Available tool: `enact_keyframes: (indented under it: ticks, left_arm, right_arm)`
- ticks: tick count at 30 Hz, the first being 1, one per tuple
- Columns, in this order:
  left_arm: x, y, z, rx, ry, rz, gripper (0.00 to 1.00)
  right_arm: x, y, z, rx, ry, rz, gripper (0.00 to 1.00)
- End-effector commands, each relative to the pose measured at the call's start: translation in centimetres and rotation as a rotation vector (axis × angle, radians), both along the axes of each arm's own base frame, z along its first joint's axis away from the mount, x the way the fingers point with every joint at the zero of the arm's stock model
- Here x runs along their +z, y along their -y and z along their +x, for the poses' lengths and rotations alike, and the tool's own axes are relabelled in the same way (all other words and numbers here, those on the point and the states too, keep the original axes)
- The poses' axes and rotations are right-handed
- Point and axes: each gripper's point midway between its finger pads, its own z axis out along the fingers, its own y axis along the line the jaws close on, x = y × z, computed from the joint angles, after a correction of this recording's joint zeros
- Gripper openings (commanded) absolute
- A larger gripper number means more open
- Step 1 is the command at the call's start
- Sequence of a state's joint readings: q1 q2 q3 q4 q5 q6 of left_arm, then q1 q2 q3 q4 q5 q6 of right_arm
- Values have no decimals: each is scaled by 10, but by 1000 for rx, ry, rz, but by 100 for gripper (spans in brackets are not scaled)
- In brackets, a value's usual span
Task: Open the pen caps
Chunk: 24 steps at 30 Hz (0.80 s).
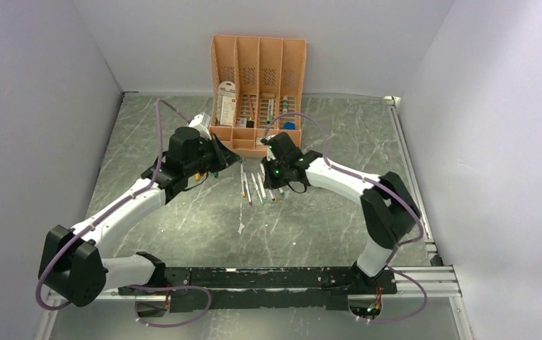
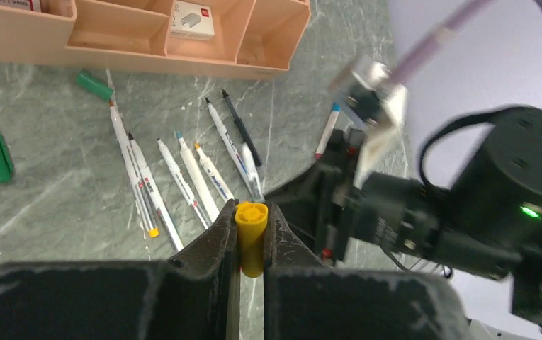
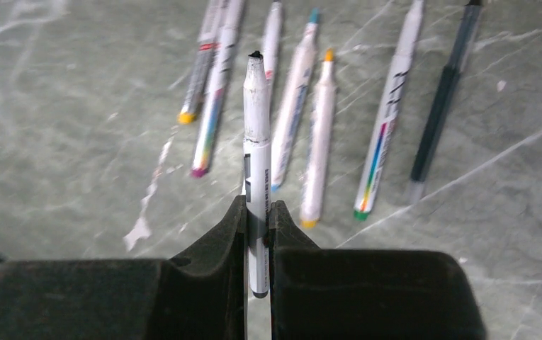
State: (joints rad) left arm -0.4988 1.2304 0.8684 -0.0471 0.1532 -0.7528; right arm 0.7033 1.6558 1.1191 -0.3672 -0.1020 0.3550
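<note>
The left hand (image 2: 251, 225) is clenched on a short yellow plastic pen cap (image 2: 251, 248), pinched by its sides between the two fingers. The right hand (image 3: 257, 212) grips a thin white-barrelled marker pen (image 3: 256, 120) near its tail. That low grip leaves the far end free, and its black tip stands bare. In the top view the two hands hang close together but apart, just in front of the peach-orange plastic organiser (image 2: 183, 65). Opposed grips like these suit a straight pull along the barrel, so this cap reads as off (whether it belongs to this very pen I cannot tell).

The other pale marker pens (image 3: 390, 127) lie side by side on the grey-green marbled worktop (image 3: 76, 106) below the held pen, most with their tips showing. Set in a row like this, they probably stay out of the way. A loose green cap (image 2: 95, 85) rests near the organiser's front wall. Cap and pen both look due to be set down.
</note>
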Motion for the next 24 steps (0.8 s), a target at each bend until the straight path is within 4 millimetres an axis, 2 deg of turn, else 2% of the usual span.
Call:
enact_keyframes:
  ticks: [1,6,9,16,24]
  left_arm:
    - [5,-9,-8,-3,11,22,8]
    - [4,-12,-9,2,10,33,8]
    - [0,-12,-8,2,3,39,8]
    - [-8,-11,-6,2,-16,47,8]
    - [-19,-12,-2,12,-43,83,8]
  right_arm:
    - [-21,12,28,-19,37,-144,0]
    - [-41,12,45,-27,32,-206,0]
    - [-47,12,50,-29,30,-217,5]
    - [-45,10,52,-26,26,-208,24]
    - [-36,11,48,-25,26,-180,31]
